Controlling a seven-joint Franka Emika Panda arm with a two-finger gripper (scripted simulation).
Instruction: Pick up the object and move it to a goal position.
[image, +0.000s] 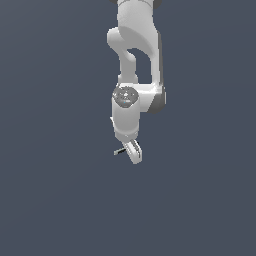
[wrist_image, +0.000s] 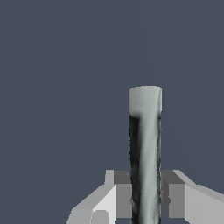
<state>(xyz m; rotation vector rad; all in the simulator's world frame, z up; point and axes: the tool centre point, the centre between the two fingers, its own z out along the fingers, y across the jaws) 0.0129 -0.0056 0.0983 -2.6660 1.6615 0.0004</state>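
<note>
In the wrist view the object (wrist_image: 145, 144), a thin rod with a light grey shaft and a black streak along it, stands between the two fingers (wrist_image: 124, 199) of my gripper (wrist_image: 145, 201), whose pads press on both sides of it. In the exterior view the gripper (image: 131, 151) hangs below the white arm, and the rod (image: 119, 151) sticks out from it toward the exterior view's left as a tiny dark sliver. The part of the rod between the pads is visible in the wrist view.
A plain dark blue-grey surface (image: 60, 200) fills both views. The white arm (image: 135, 60) comes down from the top middle of the exterior view.
</note>
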